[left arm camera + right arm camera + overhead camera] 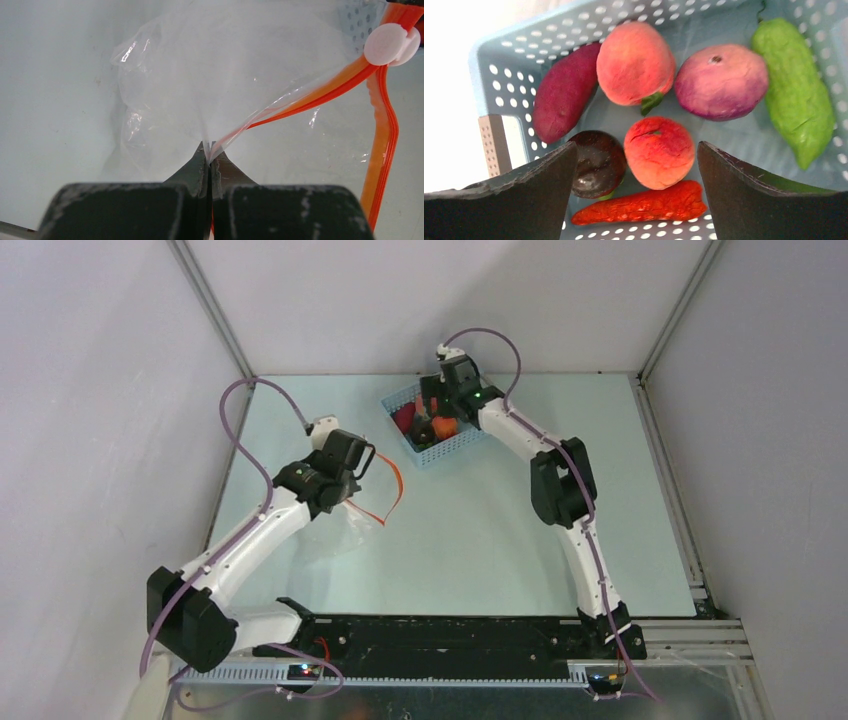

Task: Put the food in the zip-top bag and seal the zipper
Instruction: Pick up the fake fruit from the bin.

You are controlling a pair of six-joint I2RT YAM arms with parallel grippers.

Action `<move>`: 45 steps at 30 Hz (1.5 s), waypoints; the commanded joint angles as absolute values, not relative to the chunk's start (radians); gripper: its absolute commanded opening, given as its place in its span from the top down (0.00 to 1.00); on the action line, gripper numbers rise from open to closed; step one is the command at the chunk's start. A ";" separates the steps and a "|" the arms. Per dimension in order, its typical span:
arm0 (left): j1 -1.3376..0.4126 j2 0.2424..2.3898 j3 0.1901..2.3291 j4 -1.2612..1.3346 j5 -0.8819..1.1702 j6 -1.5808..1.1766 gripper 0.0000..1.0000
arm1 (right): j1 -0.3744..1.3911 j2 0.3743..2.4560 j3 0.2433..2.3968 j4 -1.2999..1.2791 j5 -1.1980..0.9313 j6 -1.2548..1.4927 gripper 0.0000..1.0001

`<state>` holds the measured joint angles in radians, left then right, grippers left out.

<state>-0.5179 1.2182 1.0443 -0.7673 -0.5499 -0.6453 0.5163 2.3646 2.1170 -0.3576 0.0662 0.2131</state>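
On the left of the pale tabletop [480,540], my left jaws are clenched on a fold of the zip-top bag [200,75]. They pinch the clear, crinkled plastic partway along one side of the zipper [320,92]. The zipper's two orange strips spread apart, so the mouth gapes, and they meet at a white slider [390,44].

Toward the far middle, well apart from the bag, sits a light-blue perforated basket [509,75]. All the food I can see lies inside it:
- a maroon sweet potato [564,92]
- a peach [635,62]
- a purple round piece [721,82]
- a bumpy green gourd [796,90]
- a dark plum [599,162]
- an orange-red fruit [659,152]
- a red chili [644,205]

My right jaws are released, spread wide above the basket. From the wrist, the plum and orange-red fruit show between them, neither one grasped.
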 commanded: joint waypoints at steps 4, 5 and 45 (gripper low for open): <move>-0.503 1.238 1.045 -0.732 -0.540 -0.636 1.00 | 0.542 2.409 2.135 -0.411 0.152 0.263 0.14; -0.503 1.241 1.045 -0.732 -0.540 -0.637 1.00 | 0.542 2.414 2.135 -0.415 0.153 0.275 0.17; -0.499 1.271 1.066 -0.687 -0.428 -0.609 1.00 | 0.534 2.083 1.855 -0.228 0.142 0.296 0.83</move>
